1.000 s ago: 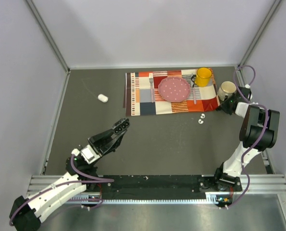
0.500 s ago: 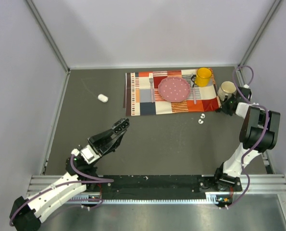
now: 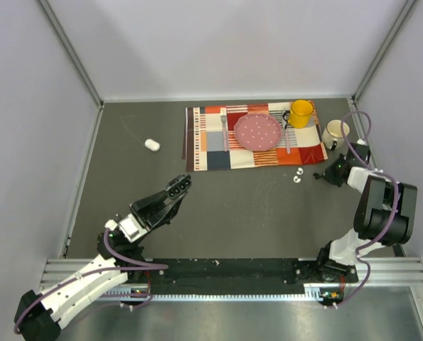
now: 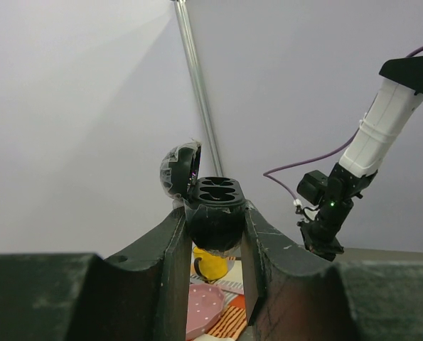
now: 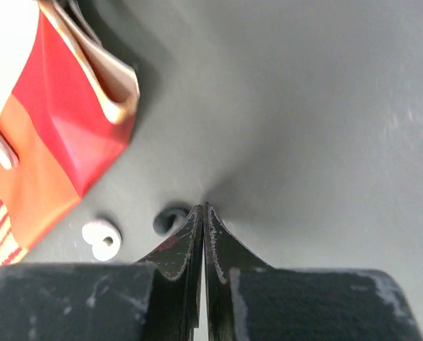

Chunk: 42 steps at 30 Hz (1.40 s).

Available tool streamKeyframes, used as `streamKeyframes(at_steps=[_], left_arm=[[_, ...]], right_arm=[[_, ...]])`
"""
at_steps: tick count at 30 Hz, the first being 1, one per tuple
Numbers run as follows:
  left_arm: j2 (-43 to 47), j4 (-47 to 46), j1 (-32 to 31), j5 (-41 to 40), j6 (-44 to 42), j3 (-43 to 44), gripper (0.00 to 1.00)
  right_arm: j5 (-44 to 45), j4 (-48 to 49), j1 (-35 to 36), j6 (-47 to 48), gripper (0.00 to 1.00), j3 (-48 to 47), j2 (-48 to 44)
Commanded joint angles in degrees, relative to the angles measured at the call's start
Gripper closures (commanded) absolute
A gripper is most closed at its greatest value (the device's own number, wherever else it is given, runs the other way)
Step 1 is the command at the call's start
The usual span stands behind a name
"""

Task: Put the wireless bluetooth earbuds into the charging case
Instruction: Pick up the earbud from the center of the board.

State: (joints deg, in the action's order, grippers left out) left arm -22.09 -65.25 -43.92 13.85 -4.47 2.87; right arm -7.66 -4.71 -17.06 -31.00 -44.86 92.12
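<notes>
My left gripper [image 3: 180, 184] [image 4: 215, 210] hangs above the table at the near left, shut on the black charging case [image 3: 178, 185] [image 4: 217, 193]. The case's lid stands open and its two sockets face up. Two white earbuds [image 3: 297, 175] lie on the table just off the placemat's near right corner; both show in the right wrist view. A black earbud [image 5: 170, 219] lies on the table just left of my right gripper's [image 3: 318, 175] [image 5: 204, 207] fingertips. That gripper is down at the table, shut, with nothing between its fingers.
A checked placemat [image 3: 211, 153] at the back carries a pink plate [image 3: 257, 132], a yellow mug [image 3: 301, 113], a fork [image 3: 224, 128] and a knife [image 3: 288, 142]. A white mug [image 3: 335, 131] stands right of it. A white oval pod [image 3: 151, 145] lies at the left.
The right gripper has moved from beside the white mug toward the near side, low over the table by the earbuds, and its jaws have closed. The left arm has not moved.
</notes>
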Motion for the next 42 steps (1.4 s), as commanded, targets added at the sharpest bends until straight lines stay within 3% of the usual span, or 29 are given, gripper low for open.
streamKeyframes(at_steps=[1, 4, 5, 9, 28, 42], left_arm=[[1.1, -2.3, 0.2, -0.1, 0.7, -4.6, 1.0], [1.4, -2.5, 0.2, -0.2, 0.9, -4.8, 1.0], [1.6, -2.4, 0.2, -0.2, 0.9, -4.9, 1.0], [2.0, -2.0, 0.2, 0.2, 1.2, -5.0, 1.0], [5.7, 2.0, 0.2, -0.6, 0.2, -4.9, 1.0], [5.5, 2.2, 0.2, -0.8, 0.2, -4.8, 1.0]], right_arm=[[-2.4, -2.2, -0.3, 0.7, 1.0, 5.5, -6.9], [-2.2, -2.3, -0.3, 0.9, 0.94, 7.8, -10.3], [-1.0, -2.4, -0.3, 1.4, 0.87, 7.9, -10.9], [-0.3, -3.5, -0.3, 1.7, 0.8, 6.9, -12.2], [-3.6, 0.7, -0.4, 0.2, 0.76, -2.4, -0.9], [-7.5, 0.8, -0.4, 1.2, 0.78, -0.7, 1.2]])
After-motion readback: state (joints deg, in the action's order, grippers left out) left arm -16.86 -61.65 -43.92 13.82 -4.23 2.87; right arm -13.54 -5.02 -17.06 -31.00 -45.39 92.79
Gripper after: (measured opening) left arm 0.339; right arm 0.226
